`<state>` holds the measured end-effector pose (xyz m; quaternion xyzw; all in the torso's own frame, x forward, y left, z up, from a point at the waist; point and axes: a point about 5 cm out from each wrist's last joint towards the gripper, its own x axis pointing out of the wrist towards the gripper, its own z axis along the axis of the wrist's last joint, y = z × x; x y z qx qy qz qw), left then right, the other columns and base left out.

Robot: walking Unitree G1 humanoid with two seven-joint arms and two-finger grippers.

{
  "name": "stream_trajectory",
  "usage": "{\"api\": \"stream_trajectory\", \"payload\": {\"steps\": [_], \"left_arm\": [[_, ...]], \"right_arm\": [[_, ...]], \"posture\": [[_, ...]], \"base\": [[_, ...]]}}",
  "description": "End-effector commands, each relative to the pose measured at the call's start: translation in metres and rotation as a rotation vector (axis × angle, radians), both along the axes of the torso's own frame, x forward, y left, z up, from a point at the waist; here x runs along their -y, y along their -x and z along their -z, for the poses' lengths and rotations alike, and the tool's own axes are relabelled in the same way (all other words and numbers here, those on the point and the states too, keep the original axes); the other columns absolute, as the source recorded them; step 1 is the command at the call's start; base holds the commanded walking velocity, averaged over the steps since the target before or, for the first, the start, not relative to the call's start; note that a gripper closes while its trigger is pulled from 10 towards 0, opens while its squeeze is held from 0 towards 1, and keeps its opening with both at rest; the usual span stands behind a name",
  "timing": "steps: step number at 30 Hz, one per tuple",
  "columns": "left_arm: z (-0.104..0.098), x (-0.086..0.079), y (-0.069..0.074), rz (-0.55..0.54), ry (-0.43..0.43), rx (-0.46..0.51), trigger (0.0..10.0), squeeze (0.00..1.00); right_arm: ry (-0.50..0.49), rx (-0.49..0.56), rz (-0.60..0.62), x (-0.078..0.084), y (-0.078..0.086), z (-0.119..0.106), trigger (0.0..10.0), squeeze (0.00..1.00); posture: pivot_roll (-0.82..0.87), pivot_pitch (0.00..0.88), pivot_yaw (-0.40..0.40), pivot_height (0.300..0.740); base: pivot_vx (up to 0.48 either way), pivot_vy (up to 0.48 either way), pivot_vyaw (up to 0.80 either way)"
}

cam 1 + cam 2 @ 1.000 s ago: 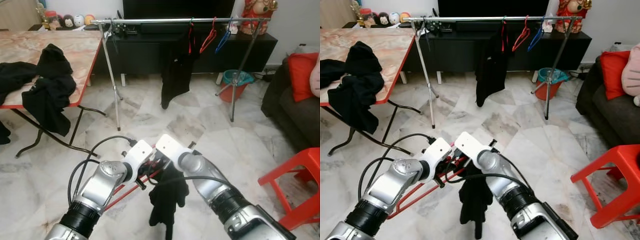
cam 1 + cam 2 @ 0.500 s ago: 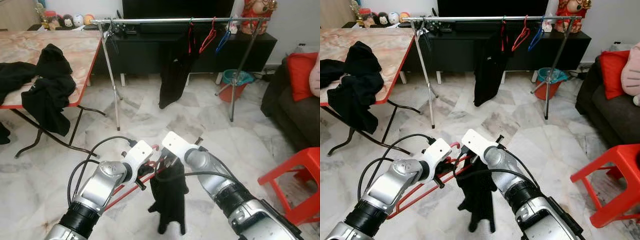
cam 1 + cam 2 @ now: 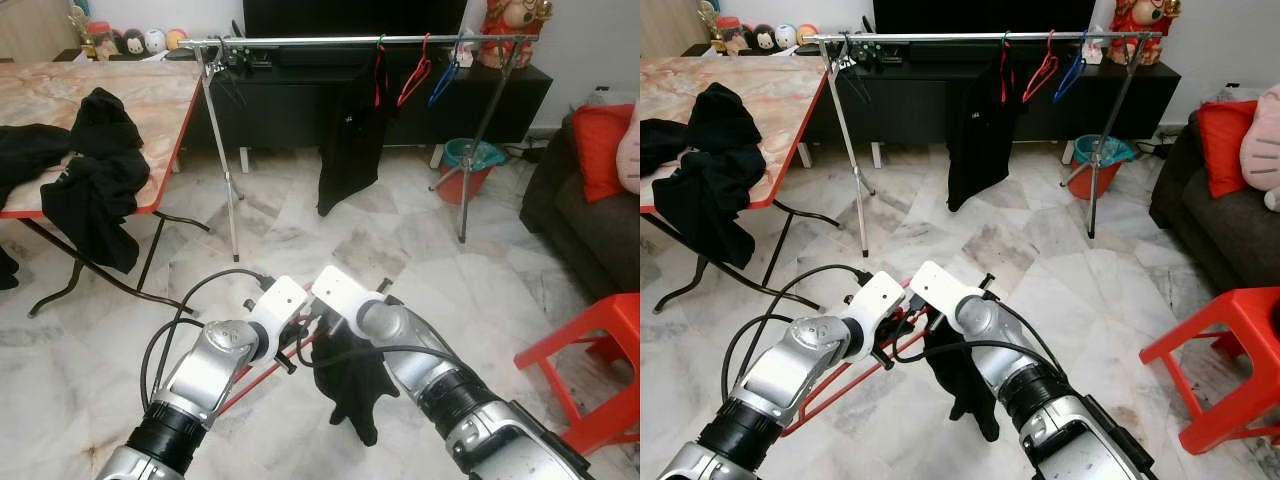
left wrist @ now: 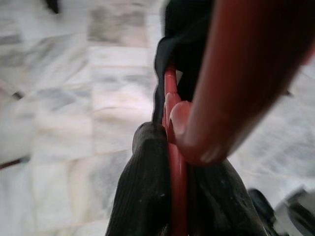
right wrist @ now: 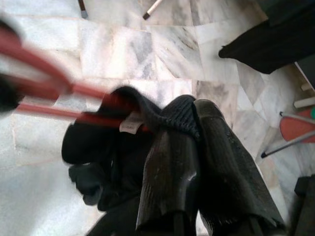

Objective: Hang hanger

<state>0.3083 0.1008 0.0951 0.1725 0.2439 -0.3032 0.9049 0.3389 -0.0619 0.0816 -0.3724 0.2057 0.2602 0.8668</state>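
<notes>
The red hanger (image 3: pixel 262 372) is held low in front of the robot, above the marble floor (image 3: pixel 300 250), well short of the clothes rail (image 3: pixel 350 41) that stands across the room in front of the black cabinet. A black garment (image 3: pixel 352 385) droops from it in a loose bundle.

The left end effector (image 4: pixel 170 147) is clamped on the hanger's red wire, its black fingers (image 4: pixel 142 182) pressed to either side of the thin rod. The right end effector (image 5: pixel 194 142) is closed on the garment's neckline, next to a small white label (image 5: pixel 129 128), where the fabric crosses the hanger.

The hanger looks light and stiff, a thin frame that should keep its shape but could twist in a narrow pinch if the cloth's weight pulls to one side. The garment is soft and limp, with no form of its own, and likely to slide along the smooth wire or slip off one arm of the hanger. The best hold appears to be near the hook's neck, so that the load hangs balanced and the hook itself is left free for the rail. The cloth is better held at the collar seam than in loose folds.

At the left edge of the room, more black clothes (image 3: pixel 90 180) lie over the table (image 3: pixel 150 100).
</notes>
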Motion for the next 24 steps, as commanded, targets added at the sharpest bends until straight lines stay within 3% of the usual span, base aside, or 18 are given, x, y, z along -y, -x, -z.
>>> {"api": "stream_trajectory", "payload": {"steps": [1, 4, 10, 18, 22, 24], "left_arm": [[-0.008, -0.002, -0.008, -0.044, -0.026, 0.047, 10.0, 0.0], [-0.008, -0.002, -0.008, -0.052, -0.021, 0.048, 10.0, 0.0], [-0.008, 0.018, 0.002, 0.072, 0.081, -0.001, 10.0, 0.0], [-0.009, 0.025, 0.008, 0.132, 0.146, -0.025, 10.0, 0.0], [-0.008, 0.021, 0.005, 0.12, 0.123, -0.01, 10.0, 0.0], [-0.009, 0.017, 0.003, 0.112, 0.118, -0.004, 10.0, 0.0]], "right_arm": [[-0.023, 0.018, -0.028, -0.008, 0.001, -0.007, 10.0, 0.0], [-0.031, 0.015, -0.039, -0.011, 0.002, -0.007, 10.0, 0.0], [-0.069, 0.014, -0.121, -0.024, 0.007, -0.01, 10.0, 0.0], [-0.064, 0.04, -0.219, -0.029, 0.009, -0.015, 10.0, 0.0], [-0.057, 0.037, -0.181, -0.02, 0.005, -0.015, 10.0, 0.0], [-0.022, 0.042, -0.129, -0.007, -0.001, -0.015, 10.0, 0.0]], "posture": [[0.11, 0.0, -0.051, 0.732], [0.11, 0.0, -0.05, 0.732], [0.11, 0.0, -0.051, 0.732], [0.11, 0.0, -0.052, 0.732], [0.11, 0.0, -0.052, 0.732], [0.11, 0.0, -0.052, 0.732]], "base": [[0.0, 0.0, 0.0], [0.0, 0.0, 0.0], [0.0, 0.0, 0.0], [0.0, 0.0, 0.0], [0.0, 0.0, 0.0], [0.0, 0.0, 0.0]]}}
